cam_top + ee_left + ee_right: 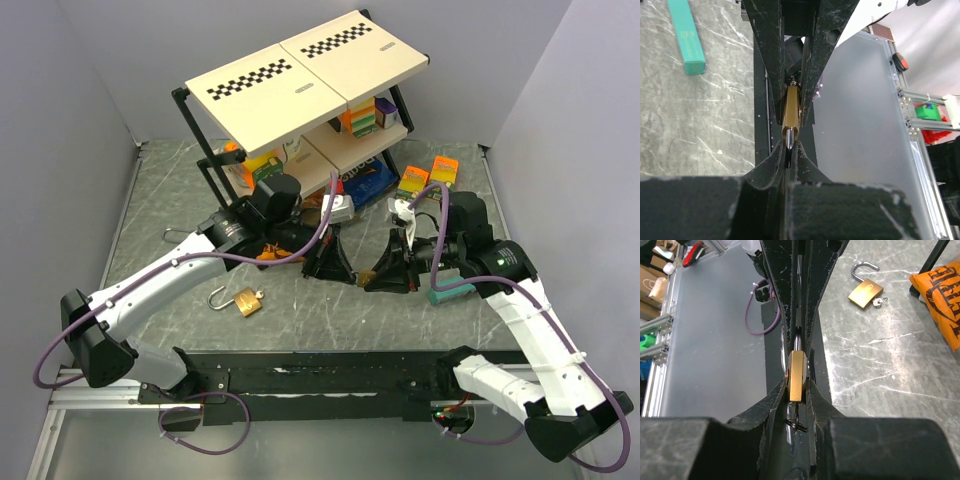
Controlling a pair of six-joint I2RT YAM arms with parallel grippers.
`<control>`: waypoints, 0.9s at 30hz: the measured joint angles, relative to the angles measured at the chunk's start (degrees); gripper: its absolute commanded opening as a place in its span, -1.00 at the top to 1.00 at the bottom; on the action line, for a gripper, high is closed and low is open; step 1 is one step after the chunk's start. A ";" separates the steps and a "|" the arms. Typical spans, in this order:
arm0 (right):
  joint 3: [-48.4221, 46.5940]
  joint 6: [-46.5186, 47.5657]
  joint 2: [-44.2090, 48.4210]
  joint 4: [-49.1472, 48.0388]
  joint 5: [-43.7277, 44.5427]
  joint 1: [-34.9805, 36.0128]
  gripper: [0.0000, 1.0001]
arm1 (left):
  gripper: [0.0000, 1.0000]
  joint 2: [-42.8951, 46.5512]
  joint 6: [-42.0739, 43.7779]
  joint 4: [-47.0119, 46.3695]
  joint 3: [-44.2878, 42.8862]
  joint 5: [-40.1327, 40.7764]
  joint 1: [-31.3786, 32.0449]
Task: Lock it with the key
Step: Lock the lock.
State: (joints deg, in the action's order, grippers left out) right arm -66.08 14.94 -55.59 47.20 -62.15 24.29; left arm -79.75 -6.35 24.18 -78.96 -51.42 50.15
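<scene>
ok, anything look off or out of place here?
A second padlock lies loose on the table, left of centre, with its shackle swung open, while the left tool and right tool pinch a brass padlock between them. A teal box lies to their right. Nothing looks spilled or broken.

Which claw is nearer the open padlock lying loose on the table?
Left. In the top view the left claw is just right of the open padlock; the right claw, gripping a second padlock, is farther right.
</scene>
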 measured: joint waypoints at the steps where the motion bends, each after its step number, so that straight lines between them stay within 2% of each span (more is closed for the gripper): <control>1: 0.00 -0.07 0.00 0.15 0.02 0.00 1.00 | 0.98 -0.31 -0.37 -0.07 0.00 -0.22 -0.02; 6: -0.02 2.03 0.00 2.73 0.85 0.00 1.00 | 0.98 -1.33 -0.61 -0.09 0.00 -1.84 -0.33; 7: -0.04 2.80 0.00 3.34 1.31 0.00 0.92 | 0.98 -1.55 -0.59 -0.11 0.00 -2.05 -0.52; 9: -0.22 4.42 0.04 4.37 2.21 -0.07 0.69 | 0.98 -1.92 -0.02 -0.02 0.00 -2.40 -0.94; 10: -0.35 5.14 0.11 4.74 2.51 -0.15 0.31 | 0.98 -1.99 0.70 0.11 0.00 -2.34 -1.09; 13: -0.72 7.82 -0.09 5.46 2.40 -1.42 -0.18 | 0.98 -1.99 4.35 0.07 0.00 -0.92 -1.27; 16: -2.80 12.20 -0.55 7.78 1.53 -4.07 -0.25 | 0.98 -2.10 8.83 0.42 0.00 1.16 -0.66; 21: -8.74 20.26 -2.03 15.82 1.01 -9.99 -0.24 | 0.98 -2.08 13.84 1.84 0.00 3.50 -0.42; 27: -9.70 26.23 -2.32 22.84 1.18 -10.43 -0.18 | 0.98 -1.99 16.15 3.10 0.07 5.22 -0.42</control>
State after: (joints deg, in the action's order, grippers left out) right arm -75.79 41.17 -57.91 70.04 -60.97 13.87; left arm -81.73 9.80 27.29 -78.89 -46.19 49.74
